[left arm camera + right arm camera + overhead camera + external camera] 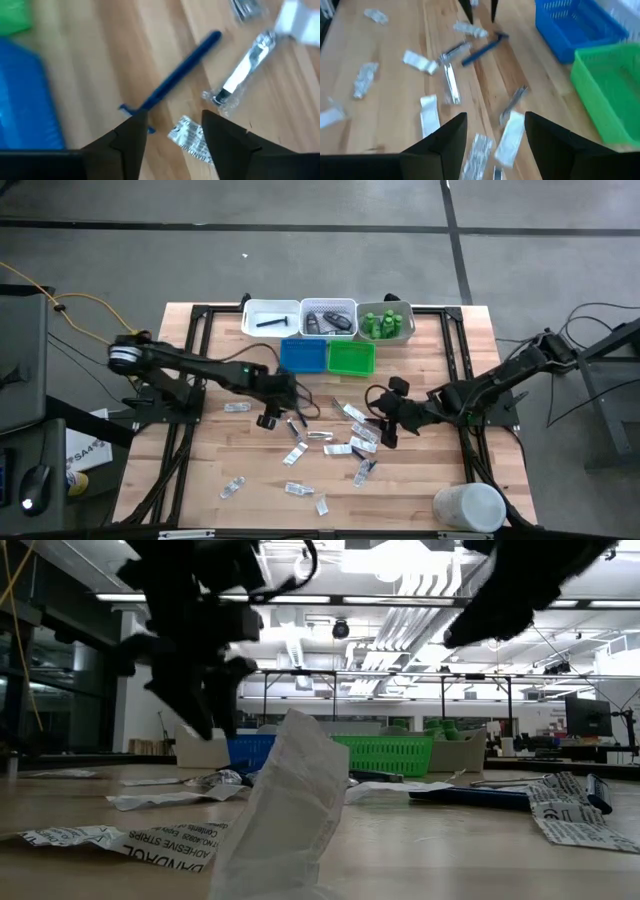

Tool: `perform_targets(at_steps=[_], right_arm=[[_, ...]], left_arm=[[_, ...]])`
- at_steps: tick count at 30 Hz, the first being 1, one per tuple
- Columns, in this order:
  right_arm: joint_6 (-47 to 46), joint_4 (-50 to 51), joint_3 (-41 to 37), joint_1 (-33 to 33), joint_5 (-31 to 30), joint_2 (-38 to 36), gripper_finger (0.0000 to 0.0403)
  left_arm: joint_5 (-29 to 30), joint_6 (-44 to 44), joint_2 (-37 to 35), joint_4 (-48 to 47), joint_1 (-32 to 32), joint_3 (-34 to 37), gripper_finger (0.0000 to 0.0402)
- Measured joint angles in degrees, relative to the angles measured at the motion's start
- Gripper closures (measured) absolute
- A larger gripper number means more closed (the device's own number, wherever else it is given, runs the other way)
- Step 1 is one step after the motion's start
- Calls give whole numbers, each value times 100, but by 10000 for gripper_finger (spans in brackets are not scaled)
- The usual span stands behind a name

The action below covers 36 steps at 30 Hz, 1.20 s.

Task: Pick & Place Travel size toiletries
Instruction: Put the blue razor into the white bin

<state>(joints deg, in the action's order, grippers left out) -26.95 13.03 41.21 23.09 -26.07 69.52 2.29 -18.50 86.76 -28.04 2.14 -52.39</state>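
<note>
Your left gripper (170,132) hangs with fingers parted and empty above the long blue plastic stick (175,82) lying mid-table, near the blue tray (303,356), your right gripper (492,137) likewise spread and empty; descending off-centre risks skidding it away.

Green tray (607,95) cut off by edge.

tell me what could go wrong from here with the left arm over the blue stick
The left gripper hangs open, with a bandage packet right beside the blue stick, so closing could catch the packet instead, or both. The stick lies slanted across the fingers' gap, so it may pivot or slip out. The right gripper, open over nearby packets, could crowd the same patch.
</note>
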Motion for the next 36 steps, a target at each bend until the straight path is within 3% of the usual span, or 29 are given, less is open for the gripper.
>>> perform_targets(at_steps=[7, 17, 36], right_arm=[[-500, -758, -758, 340, -224, -26, 211], [-975, -1269, -1180, 722, -238, -24, 212], [-1057, -1475, -1180, 923, -235, -22, 215]], left_arm=[[289, -816, 758, -81, 10, -445, 153], [-20, -1709, 1218, -103, -441, -655, 149], [-501, -2328, 1337, -104, -740, -540, 281]])
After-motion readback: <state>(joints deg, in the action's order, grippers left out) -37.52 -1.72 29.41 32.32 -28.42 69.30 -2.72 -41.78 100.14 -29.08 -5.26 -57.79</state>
